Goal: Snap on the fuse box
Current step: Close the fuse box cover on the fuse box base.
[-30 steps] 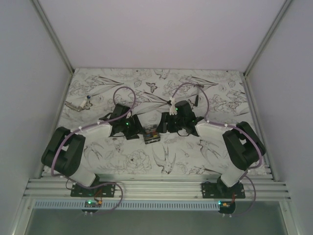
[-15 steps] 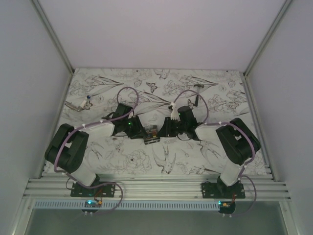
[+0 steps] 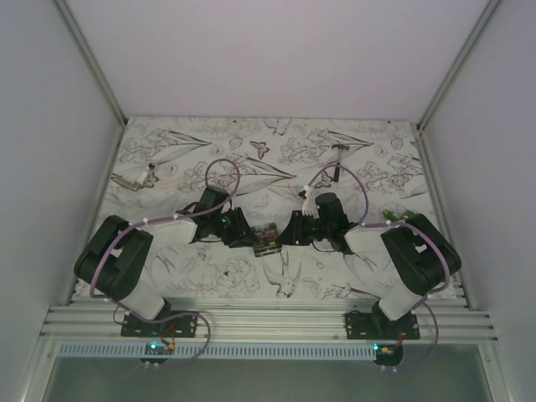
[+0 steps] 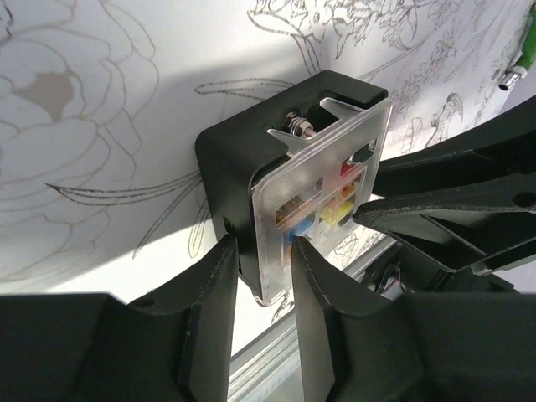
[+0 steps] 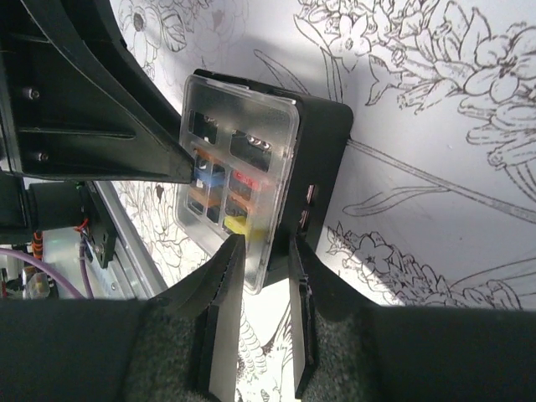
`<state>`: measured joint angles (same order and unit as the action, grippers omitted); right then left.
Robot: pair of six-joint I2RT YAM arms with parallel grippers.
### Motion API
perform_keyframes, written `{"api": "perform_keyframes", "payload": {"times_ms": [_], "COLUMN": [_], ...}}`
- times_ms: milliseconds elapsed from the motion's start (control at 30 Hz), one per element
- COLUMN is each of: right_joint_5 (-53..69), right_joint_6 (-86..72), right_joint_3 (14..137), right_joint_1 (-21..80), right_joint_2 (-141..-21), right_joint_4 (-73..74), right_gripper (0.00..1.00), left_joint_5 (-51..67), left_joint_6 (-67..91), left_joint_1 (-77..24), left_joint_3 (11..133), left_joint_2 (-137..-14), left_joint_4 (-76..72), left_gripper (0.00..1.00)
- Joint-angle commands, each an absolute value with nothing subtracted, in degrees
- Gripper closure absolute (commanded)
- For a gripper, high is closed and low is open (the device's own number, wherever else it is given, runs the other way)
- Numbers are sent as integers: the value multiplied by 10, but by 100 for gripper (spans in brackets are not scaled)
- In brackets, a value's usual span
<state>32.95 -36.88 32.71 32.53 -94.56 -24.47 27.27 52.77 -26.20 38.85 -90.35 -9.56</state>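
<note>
Top external view has the fuse box [image 3: 266, 239] over the middle of the flowery worktop [image 3: 368, 151], right between both arms. The left fingers [image 4: 209, 301] are pinched onto one edge of it, clear cover [image 4: 322, 180] included, and the right fingers [image 5: 219, 310] are clamping the opposite edge.

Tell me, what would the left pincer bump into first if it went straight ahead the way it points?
The fuse box. The left pincer is clamped on its near edge, so pushing on just shoves the box. Right behind it, the right pincer grips the opposite edge, probably next in line.
</note>
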Motion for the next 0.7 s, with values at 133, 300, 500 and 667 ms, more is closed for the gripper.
{"api": "perform_keyframes", "payload": {"times_ms": [133, 300, 500, 667], "right_joint_5": [327, 345, 363, 370], "right_joint_6": [-336, -330, -347, -361], "right_joint_3": [354, 390, 419, 428], "right_joint_1": [319, 297, 288, 288], "right_joint_2": [-909, -918, -957, -993], "right_joint_4": [-127, -132, -168, -194], "right_gripper": [58, 46, 47, 53], "left_joint_5": [243, 228, 222, 226], "left_joint_6": [527, 520, 506, 503], "left_joint_1": [-264, -257, -252, -252], "left_joint_3": [389, 412, 441, 453], "left_joint_2": [-875, -873, -891, -922], "left_joint_4": [-50, -37, -27, -27], "left_gripper": [58, 50, 47, 51]}}
